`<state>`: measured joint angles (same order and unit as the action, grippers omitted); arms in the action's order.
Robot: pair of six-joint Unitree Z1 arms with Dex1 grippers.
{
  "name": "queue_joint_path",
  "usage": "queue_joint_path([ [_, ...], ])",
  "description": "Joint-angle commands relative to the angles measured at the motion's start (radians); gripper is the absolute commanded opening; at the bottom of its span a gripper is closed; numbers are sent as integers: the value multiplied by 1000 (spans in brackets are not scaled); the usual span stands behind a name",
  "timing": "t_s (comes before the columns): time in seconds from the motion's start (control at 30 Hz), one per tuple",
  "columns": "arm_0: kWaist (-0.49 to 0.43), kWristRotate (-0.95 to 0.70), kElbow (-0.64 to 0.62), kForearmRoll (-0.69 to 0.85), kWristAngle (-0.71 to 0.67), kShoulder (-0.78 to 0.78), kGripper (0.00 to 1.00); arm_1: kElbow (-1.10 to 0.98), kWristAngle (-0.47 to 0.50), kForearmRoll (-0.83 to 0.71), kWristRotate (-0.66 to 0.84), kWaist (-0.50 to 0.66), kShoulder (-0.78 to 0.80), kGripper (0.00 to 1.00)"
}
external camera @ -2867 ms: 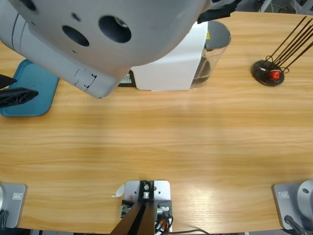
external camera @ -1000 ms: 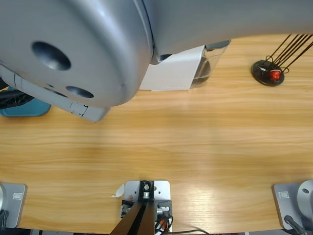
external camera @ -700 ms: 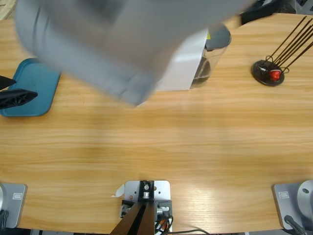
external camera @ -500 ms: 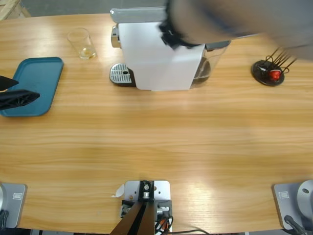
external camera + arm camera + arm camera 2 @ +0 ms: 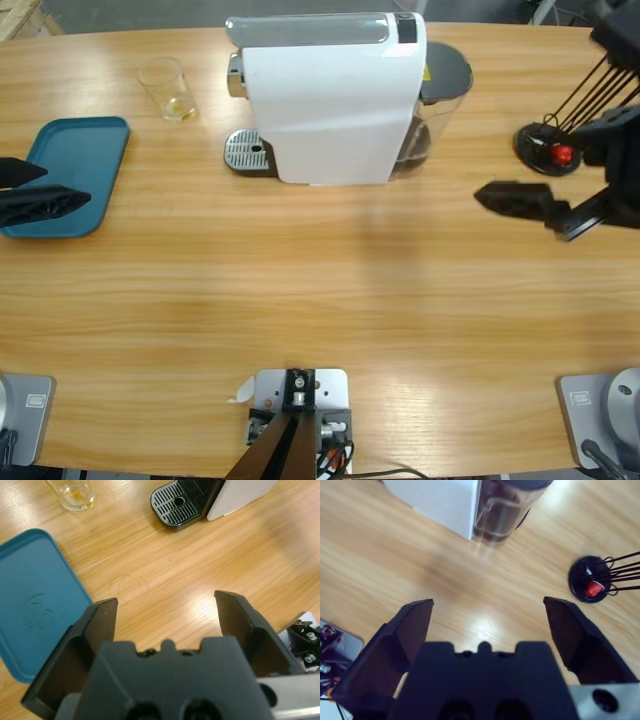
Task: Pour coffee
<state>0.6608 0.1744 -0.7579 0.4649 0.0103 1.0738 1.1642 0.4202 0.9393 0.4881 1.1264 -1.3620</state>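
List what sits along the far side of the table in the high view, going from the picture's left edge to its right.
Left gripper → blue tray → drinking glass → drip grate → white coffee machine → its clear water tank → right gripper → black stand with the red switch.

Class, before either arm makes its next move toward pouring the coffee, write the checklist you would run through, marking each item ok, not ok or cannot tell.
1. Left gripper open, holding nothing: ok.
2. Right gripper open, holding nothing: ok.
3. Glass upright on the table: ok.
4. Glass under the coffee machine spout: not ok; it stands beside the machine, off the drip tray.
5. Coffee in the glass: cannot tell; only a little amber liquid shows.
6. Blue tray bare: ok.
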Motion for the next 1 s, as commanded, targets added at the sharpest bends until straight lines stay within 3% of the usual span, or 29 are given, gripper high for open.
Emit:
queue_joint_path([
  [0.03, -215, -6, -96, 12, -50, 89, 917, -97, -15, -84, -45, -8, 4, 959],
  [0.17, -242, -80, -91, -228, -6, 289, 879, -163, -35, -142, -33, -8, 7, 959],
  [0.27, -242, -73, -64, -370, -34, 327, 807, -199, -49, -171, -31, -8, 4, 930],
  [0.57, -218, -80, 61, -571, -71, 462, 812, -225, -78, -217, -33, -10, 3, 913],
  [0.7, -218, -80, 152, -654, -17, 476, 818, -222, -97, -232, -43, -10, -15, 911],
  [0.83, -218, -80, 158, -694, 31, 508, 826, -225, -109, -246, -45, -10, -39, 895],
  [1.0, -218, -84, 158, -885, 34, 623, 826, -224, -112, -246, -52, -10, -40, 895],
])
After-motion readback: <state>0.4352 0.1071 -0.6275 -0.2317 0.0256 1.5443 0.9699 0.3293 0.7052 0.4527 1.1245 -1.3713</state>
